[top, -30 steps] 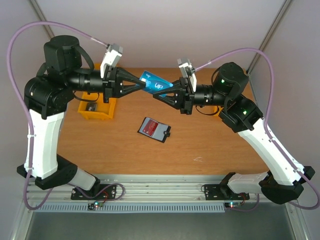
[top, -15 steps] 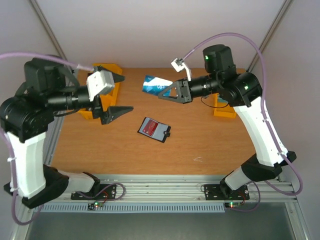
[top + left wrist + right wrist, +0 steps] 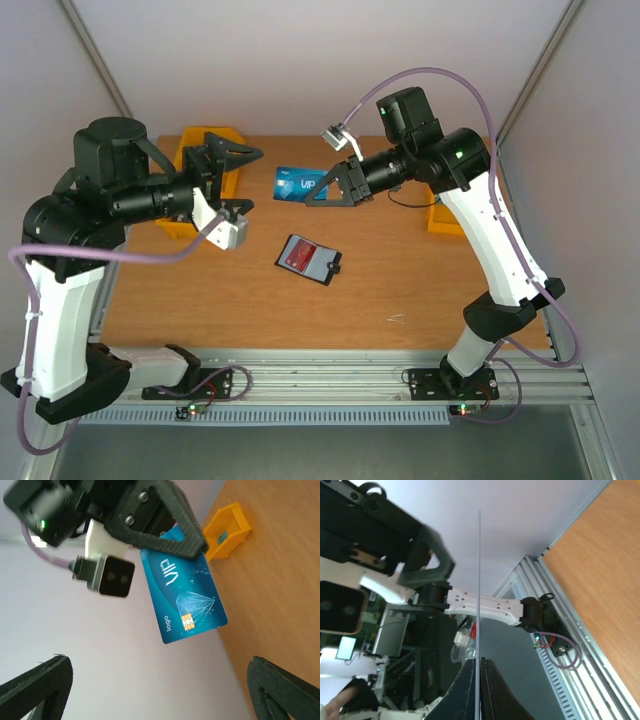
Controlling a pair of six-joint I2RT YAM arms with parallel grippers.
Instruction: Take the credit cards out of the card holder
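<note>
Two arms reach over the wooden table (image 3: 420,290). From above, the right gripper (image 3: 325,190) pinches a blue VIP credit card (image 3: 298,183) in the air. The left gripper (image 3: 243,178) stands wide just beside it, holding nothing. The black card holder (image 3: 322,266) lies flat on the table below them, a red card (image 3: 298,256) showing on it.

The left wrist view shows the blue card's face clamped by the right fingers (image 3: 175,525), with a yellow bin (image 3: 227,532) beyond.

In the right wrist view the card is edge-on, a thin line between shut fingertips (image 3: 487,690).

The right gripper (image 3: 320,190) pinches a blue card (image 3: 298,182); the left gripper (image 3: 243,178) gapes nearby; the card holder (image 3: 318,262) lies flat, red card (image 3: 298,255) showing.
</note>
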